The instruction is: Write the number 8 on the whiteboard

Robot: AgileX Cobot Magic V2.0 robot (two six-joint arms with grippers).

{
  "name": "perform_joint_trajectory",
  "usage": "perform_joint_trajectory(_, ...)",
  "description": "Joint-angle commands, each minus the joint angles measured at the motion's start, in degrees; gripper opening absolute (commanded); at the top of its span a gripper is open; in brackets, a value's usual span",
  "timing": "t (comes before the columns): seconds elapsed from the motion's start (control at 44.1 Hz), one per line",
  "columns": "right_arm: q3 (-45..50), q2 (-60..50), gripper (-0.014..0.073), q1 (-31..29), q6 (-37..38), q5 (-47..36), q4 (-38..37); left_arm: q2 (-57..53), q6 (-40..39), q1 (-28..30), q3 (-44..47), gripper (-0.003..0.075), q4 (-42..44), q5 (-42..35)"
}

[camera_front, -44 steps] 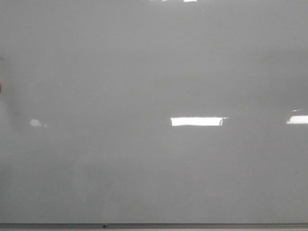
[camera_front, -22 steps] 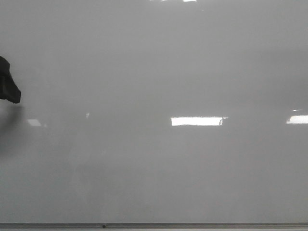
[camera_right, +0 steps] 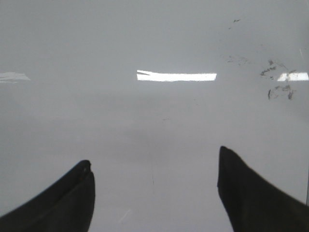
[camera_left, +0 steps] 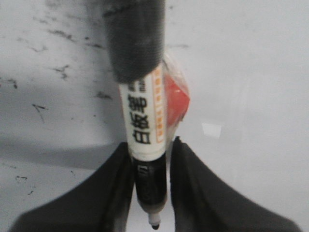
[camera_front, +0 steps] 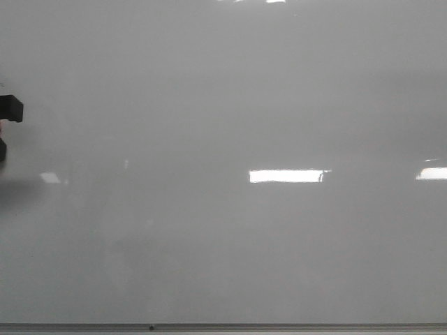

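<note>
Your left gripper (camera_front: 5, 118) is cut off at the front view's edge — and the pen's (camera_left: 145, 121) cap end runs out of frame.

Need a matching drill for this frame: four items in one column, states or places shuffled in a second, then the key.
Items:
1. left end effector
2. right end effector
3. marker pen
4. whiteboard

States or places:
A. open, nothing between its fingers
B. no drawn 8 on it in the front view
C. shut on the marker pen
D. white label with black print, black cap, tip out past the fingertips

Pairs: 1-C, 2-A, 3-D, 4-B
</note>
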Motion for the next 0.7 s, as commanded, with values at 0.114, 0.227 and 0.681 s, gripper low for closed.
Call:
perform_joint_trajectory(0.114,-2.0,1.0,0.0551,-0.1,-0.2,-4.0,-0.3,-4.2,-0.3,-0.3,-1.9,0.0008,1.7,2.8)
perform_joint_trajectory(0.227,-2.0,1.1,0.0551,-0.1,-0.2,-3.7,-0.3,-7.3,0.0,-0.6,-4.9,0.0008,5.3,14.8)
perform_joint_trajectory(0.681,-10.3,15.2,0.0551,4.4,-9.5,11.1,7.2,-7.1,40.0,-16.2,-27.0,0.0008,5.7,65.2)
